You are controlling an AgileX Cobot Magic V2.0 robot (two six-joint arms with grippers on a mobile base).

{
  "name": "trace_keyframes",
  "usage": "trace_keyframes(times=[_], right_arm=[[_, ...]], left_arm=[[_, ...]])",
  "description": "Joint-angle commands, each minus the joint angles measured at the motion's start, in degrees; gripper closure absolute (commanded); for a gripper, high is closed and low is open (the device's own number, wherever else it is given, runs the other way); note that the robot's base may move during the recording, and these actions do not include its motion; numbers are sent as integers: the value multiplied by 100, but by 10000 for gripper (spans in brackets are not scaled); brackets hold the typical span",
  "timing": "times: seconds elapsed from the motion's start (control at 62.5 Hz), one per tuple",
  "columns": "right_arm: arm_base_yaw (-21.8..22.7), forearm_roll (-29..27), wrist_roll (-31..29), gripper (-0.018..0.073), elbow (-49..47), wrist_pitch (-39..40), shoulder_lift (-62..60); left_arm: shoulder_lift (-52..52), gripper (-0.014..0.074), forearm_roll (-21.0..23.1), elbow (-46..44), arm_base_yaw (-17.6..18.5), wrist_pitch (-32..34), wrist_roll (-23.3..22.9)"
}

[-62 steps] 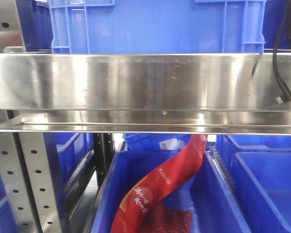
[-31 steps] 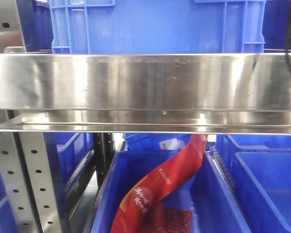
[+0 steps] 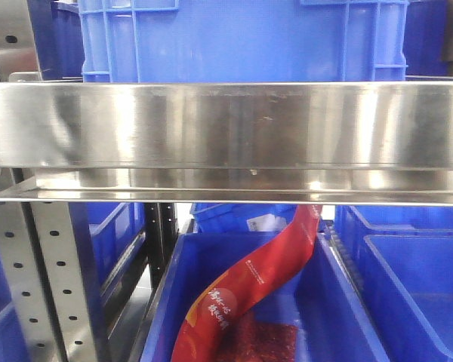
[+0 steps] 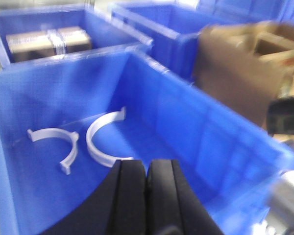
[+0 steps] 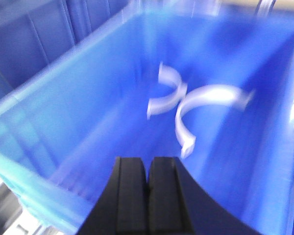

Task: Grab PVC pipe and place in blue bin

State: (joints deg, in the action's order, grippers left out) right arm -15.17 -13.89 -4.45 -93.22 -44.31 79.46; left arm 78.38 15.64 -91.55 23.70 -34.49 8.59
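Two white curved PVC pipe pieces [image 4: 73,149] [image 4: 90,142] lie side by side on the floor of a blue bin [image 4: 196,132]. My left gripper [image 4: 146,164] hangs over the bin's near end, shut with nothing between its black fingers. The right wrist view shows the same kind of bin [image 5: 63,98] from above, blurred by motion, with both white pieces [image 5: 172,78] [image 5: 210,93] near its far end. My right gripper [image 5: 148,161] is shut and empty, short of them. Neither gripper appears in the front view.
A steel shelf rail [image 3: 226,124] crosses the front view, with a blue crate [image 3: 241,38] above it. Below stands a blue bin [image 3: 347,309] holding a red packet [image 3: 257,275]. In the left wrist view, a cardboard box [image 4: 245,63] and a bin of wrapped packages [image 4: 44,39] stand behind.
A black cable hanging at the right of the front view has slid rightward and out of the picture. The shelf and bins there have not moved.
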Motion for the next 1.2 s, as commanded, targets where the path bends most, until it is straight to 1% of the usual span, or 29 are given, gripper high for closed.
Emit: trace_keyframes(times=[0.0, 0.096, 0.24, 0.288, 0.352, 0.464, 0.56, 0.672, 0.816, 1.184], right_arm=[[5, 0, -111, 727, 744, 856, -523], [5, 39, -111, 727, 1949, 1906, -1203], [5, 39, -111, 727, 3660, 3601, -2109], [5, 39, -111, 727, 4150, 4002, -2382], [5, 39, -111, 727, 4741, 4279, -2781], [5, 39, -111, 727, 5370, 4239, -3368], [5, 39, -111, 727, 5629, 4086, -3782], [5, 39, -111, 727, 5640, 3897, -4157], [5, 39, -111, 727, 5640, 3875, -4413], [5, 39, -111, 727, 5640, 3875, -4469]], left_arm=[[-449, 707, 62, 631, 30, 856, -25], [-1017, 707, 71, 1656, 30, 1730, -25], [-1730, 707, 71, 2963, 30, 2680, -25], [-1944, 707, 71, 3351, 30, 2947, -25], [-2256, 707, 71, 3850, 30, 3143, -25], [-2701, 707, 71, 4402, 30, 3243, -25], [-2988, 707, 71, 4594, 30, 3243, -25], [-3147, 707, 71, 4610, 30, 3243, -25], [-3188, 707, 71, 4610, 30, 3253, -25], [-3178, 707, 71, 4610, 30, 3252, -25]])
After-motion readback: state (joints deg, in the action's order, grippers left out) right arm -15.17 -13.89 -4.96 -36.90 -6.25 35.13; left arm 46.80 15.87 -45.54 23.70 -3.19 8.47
